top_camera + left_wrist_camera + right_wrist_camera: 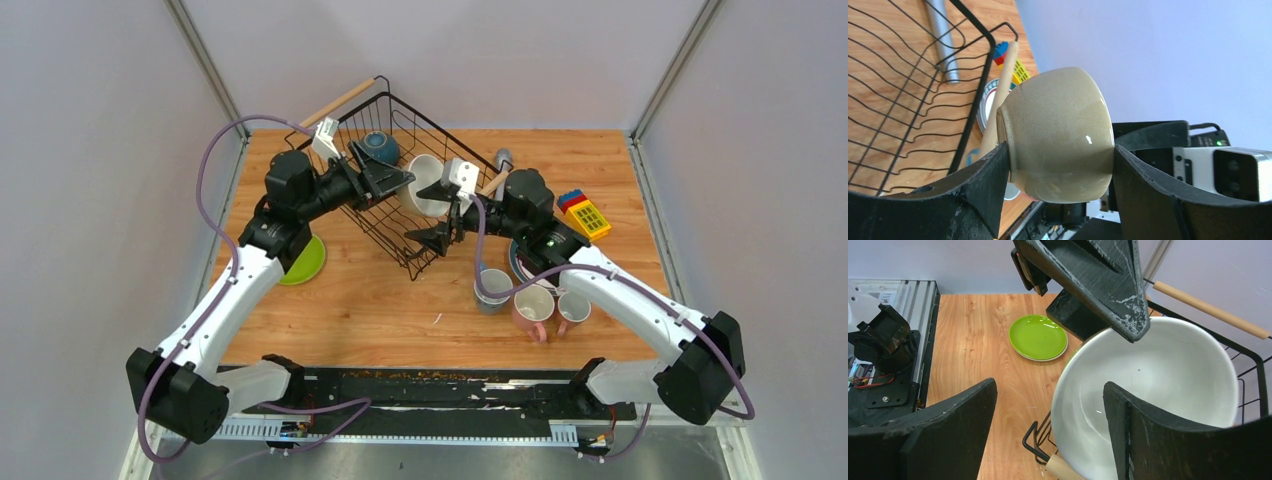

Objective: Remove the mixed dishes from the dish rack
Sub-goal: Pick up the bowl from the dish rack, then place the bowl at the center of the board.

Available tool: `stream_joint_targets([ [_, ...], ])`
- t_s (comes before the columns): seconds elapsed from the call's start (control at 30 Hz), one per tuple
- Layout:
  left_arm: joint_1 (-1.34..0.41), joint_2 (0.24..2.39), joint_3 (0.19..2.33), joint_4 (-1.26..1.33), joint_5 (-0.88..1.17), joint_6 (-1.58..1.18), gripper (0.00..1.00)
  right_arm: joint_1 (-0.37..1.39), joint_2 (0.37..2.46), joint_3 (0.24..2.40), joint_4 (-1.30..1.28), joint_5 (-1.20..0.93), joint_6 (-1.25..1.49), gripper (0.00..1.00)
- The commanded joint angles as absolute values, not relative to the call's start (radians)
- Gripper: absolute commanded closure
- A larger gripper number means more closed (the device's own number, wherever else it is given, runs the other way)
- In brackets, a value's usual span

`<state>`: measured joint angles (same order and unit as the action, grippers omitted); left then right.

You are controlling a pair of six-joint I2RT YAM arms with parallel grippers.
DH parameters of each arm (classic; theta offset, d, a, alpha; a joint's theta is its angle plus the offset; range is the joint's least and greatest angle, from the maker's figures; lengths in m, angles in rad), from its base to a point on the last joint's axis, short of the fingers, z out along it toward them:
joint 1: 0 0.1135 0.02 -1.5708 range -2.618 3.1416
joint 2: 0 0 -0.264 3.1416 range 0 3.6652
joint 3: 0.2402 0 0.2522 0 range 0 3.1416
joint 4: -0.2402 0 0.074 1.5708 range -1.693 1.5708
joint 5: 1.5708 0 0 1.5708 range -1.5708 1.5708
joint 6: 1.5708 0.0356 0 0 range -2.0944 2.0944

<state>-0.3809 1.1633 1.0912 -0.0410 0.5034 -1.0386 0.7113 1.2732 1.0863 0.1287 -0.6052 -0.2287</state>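
Observation:
The dish rack (400, 215) stands tilted at the back middle of the table. My left gripper (395, 180) is above it and is shut on a beige bowl (1058, 135), one finger on the rim and one on the base. The bowl's inside is white (1158, 385). My right gripper (1050, 390) is open and straddles the bowl's rim, one finger inside and one outside. A teal bowl (380, 147) lies in the rack's far corner. A lime-green plate (305, 262) lies left of the rack. Three mugs (532, 305) and patterned plates (520, 262) sit at the right.
A yellow-red-blue toy block (585, 212) and a grey cylinder (502, 158) lie right of the rack. The rack's wooden handles (1208, 310) run close to both grippers. Grey walls stand on three sides.

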Motion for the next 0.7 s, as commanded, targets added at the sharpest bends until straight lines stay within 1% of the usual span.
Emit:
stream_joint_targets([
  [0.0, -0.380, 1.089, 1.085, 0.110, 0.573, -1.111, 0.75, 0.747, 1.304, 1.160, 0.084, -0.562, -0.293, 0.27],
  [0.1, -0.380, 1.064, 1.071, 0.107, 0.581, -1.114, 0.75, 0.778, 1.324, 1.188, 0.045, -0.546, -0.311, 0.45],
  [0.23, -0.380, 1.034, 1.049, 0.095, 0.585, -1.107, 0.74, 0.822, 1.331, 1.211, -0.010, -0.528, -0.317, 0.77],
  [0.3, -0.380, 1.025, 1.047, 0.074, 0.587, -1.092, 0.72, 0.842, 1.318, 1.212, -0.044, -0.514, -0.316, 0.93],
  [0.33, -0.380, 1.017, 1.046, 0.057, 0.591, -1.077, 0.69, 0.851, 1.311, 1.213, -0.059, -0.505, -0.315, 0.98],
  [0.37, -0.380, 1.013, 1.044, 0.049, 0.595, -1.070, 0.67, 0.861, 1.302, 1.213, -0.074, -0.496, -0.313, 1.00],
  [0.4, -0.380, 1.004, 1.043, 0.031, 0.595, -1.053, 0.61, 0.871, 1.295, 1.217, -0.092, -0.488, -0.309, 1.00],
  [0.43, -0.380, 0.992, 1.042, 0.012, 0.594, -1.026, 0.54, 0.884, 1.286, 1.219, -0.119, -0.476, -0.304, 1.00],
  [0.47, -0.380, 0.985, 1.043, -0.010, 0.589, -1.011, 0.49, 0.891, 1.276, 1.221, -0.132, -0.471, -0.303, 1.00],
  [0.5, -0.380, 0.977, 1.045, -0.030, 0.579, -0.993, 0.39, 0.908, 1.267, 1.223, -0.154, -0.459, -0.301, 1.00],
  [0.53, -0.380, 0.960, 1.046, -0.075, 0.572, -0.954, 0.34, 0.923, 1.258, 1.224, -0.174, -0.446, -0.299, 1.00],
  [0.57, -0.380, 0.949, 1.052, -0.125, 0.551, -0.911, 0.23, 0.941, 1.249, 1.224, -0.195, -0.430, -0.295, 1.00],
  [0.6, -0.380, 0.925, 1.056, -0.151, 0.537, -0.887, 0.18, 0.957, 1.239, 1.223, -0.212, -0.413, -0.291, 1.00],
  [0.63, -0.380, 0.912, 1.063, -0.211, 0.498, -0.836, 0.08, 0.976, 1.228, 1.221, -0.234, -0.394, -0.284, 1.00],
  [0.67, -0.380, 0.882, 1.067, -0.240, 0.475, -0.812, 0.04, 0.996, 1.218, 1.216, -0.252, -0.378, -0.277, 1.00],
])
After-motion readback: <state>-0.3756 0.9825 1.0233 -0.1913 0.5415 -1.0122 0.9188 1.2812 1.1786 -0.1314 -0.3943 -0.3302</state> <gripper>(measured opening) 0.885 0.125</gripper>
